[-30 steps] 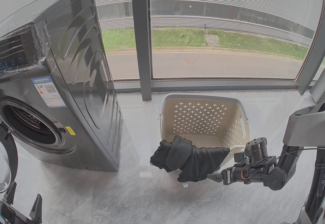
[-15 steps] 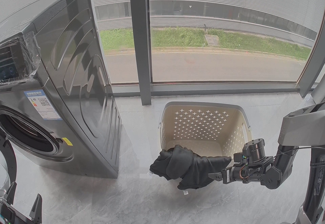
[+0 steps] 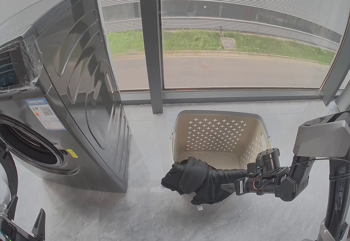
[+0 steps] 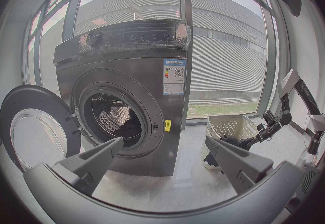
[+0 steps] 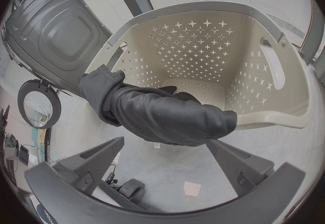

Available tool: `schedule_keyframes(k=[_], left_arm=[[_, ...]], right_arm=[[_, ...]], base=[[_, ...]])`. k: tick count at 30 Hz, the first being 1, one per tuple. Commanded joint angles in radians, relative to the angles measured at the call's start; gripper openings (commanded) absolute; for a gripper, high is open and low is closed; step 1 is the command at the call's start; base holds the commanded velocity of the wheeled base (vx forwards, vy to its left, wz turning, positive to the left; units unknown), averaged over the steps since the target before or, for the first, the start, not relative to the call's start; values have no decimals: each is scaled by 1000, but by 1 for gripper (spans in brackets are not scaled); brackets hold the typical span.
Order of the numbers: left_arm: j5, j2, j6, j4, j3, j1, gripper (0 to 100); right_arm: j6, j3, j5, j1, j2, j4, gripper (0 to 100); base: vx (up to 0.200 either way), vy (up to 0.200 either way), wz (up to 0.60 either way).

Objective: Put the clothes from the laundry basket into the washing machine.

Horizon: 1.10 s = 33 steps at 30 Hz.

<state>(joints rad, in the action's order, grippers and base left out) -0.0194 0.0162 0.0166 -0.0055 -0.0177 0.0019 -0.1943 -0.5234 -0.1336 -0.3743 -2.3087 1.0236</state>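
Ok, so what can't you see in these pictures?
- Basket floor: in the head view the black garment over the laundry basket's near rim hides part of it.
- Washing machine drum: left wrist view, too dark to tell what lies inside.
- Right claw: open at the garment; touching it or not is unclear.

My head camera looks forward and down from high up, with the washing machine (image 3: 73, 88) on the left and the laundry basket (image 3: 218, 132) on the floor (image 3: 164, 216) ahead. My left wrist camera sits low and farther back, facing the machine's front. My right wrist camera looks into the basket from close by. All three views share the basket and the machine.
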Motion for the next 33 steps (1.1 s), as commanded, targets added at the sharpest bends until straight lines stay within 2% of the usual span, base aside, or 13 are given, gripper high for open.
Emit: schedule_keyframes(k=[1,9,10,23,25,27,33], left_arm=[[-1,-16,0,-1,16,1,100],[-1,-16,3,-1,16,1,100],[-1,-16,3,-1,16,1,100],[-1,-16,5,-1,16,0,100],[-1,-16,5,-1,16,0,100],[-1,-16,5,-1,16,1,100],[-1,-16,5,-1,16,1,100]], right_arm=[[-1,-27,-1,-3,-29,-2,100],[-5,-67,-3,-14,-49,15,100],[-10,-72,-3,-14,-58,16,0],[-17,-50,-11,-32,-28,24,0],[-19,-30,-14,-40,11,35,0],[-40,-3,-17,-49,63,44,0],[-60,85,-55,-58,227,49,0]], base=[[0,0,0],[0,0,0],[0,0,0],[0,0,0],[0,0,0],[0,0,0],[0,0,0]])
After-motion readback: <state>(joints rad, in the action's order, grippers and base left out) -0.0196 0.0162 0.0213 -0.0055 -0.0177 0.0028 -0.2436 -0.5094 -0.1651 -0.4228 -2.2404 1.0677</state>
